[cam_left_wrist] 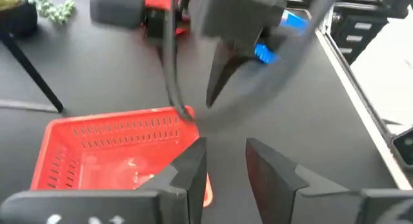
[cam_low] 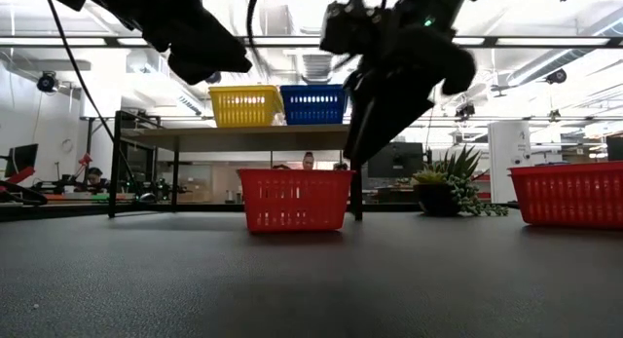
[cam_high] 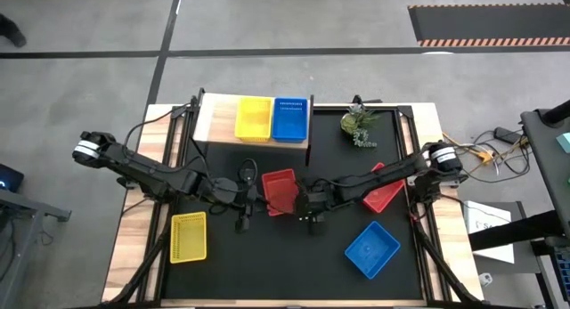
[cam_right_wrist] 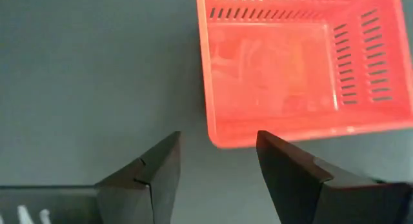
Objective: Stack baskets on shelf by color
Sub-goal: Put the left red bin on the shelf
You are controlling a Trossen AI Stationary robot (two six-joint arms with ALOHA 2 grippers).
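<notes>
One red basket (cam_high: 279,191) sits flat on the black table's middle, also seen in the low view (cam_low: 294,199). My left gripper (cam_left_wrist: 226,166) hovers open above the basket's left side, with only table showing between its fingers. My right gripper (cam_right_wrist: 219,166) hovers open above the basket's right side, where the end wall (cam_right_wrist: 258,135) shows beyond the gap. The pale shelf (cam_high: 214,122) at the far edge carries a yellow basket (cam_high: 252,118) and a blue basket (cam_high: 289,118) side by side. On the table also lie a second red basket (cam_high: 385,191), a yellow one (cam_high: 188,236) and a blue one (cam_high: 371,248).
A small potted plant (cam_high: 360,126) stands on the table to the right of the shelf. The shelf's thin black legs (cam_low: 115,168) reach down to the table. The second red basket lies partly under my right arm. Bare table lies along the near edge between the loose yellow and blue baskets.
</notes>
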